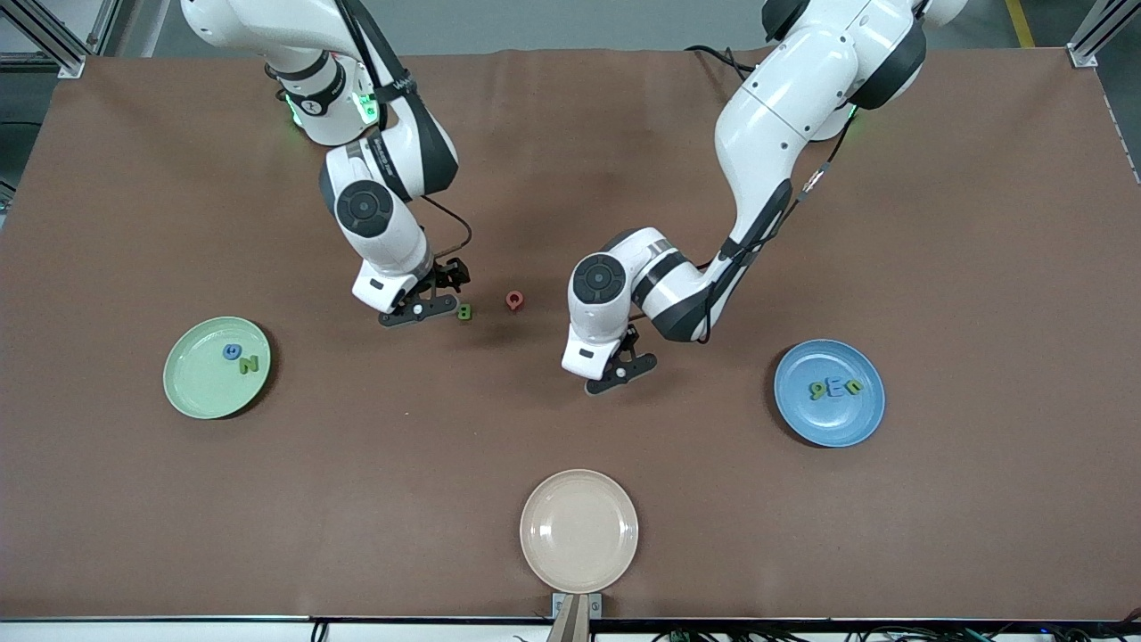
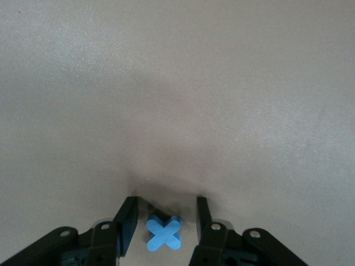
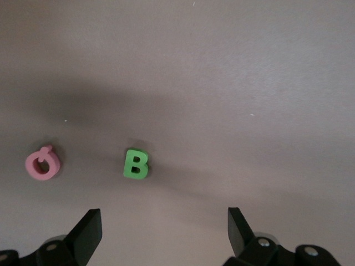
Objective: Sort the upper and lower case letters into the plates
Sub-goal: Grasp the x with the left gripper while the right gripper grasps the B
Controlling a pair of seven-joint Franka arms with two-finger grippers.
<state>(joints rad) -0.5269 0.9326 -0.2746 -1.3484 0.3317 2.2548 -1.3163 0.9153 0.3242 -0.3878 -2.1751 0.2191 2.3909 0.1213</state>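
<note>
A blue x (image 2: 164, 231) lies on the brown table between the fingers of my left gripper (image 2: 166, 203), which is open with a gap on each side; in the front view this gripper (image 1: 621, 373) hides the x. My right gripper (image 1: 426, 303) is open and empty (image 3: 162, 213), raised above the table near a green B (image 1: 464, 311) (image 3: 136, 164). A pink-red Q (image 1: 514, 300) (image 3: 42, 164) lies just past the B. The pale green plate (image 1: 201, 388) holds a blue G (image 1: 231, 351) and a green N (image 1: 249, 364). The blue plate (image 1: 829, 426) holds two green letters with a blue one (image 1: 834, 387) between them.
A cream-beige plate (image 1: 579, 530) stands bare near the table's front edge, nearer to the front camera than both grippers. The brown table cloth (image 1: 980, 223) reaches to both ends of the table.
</note>
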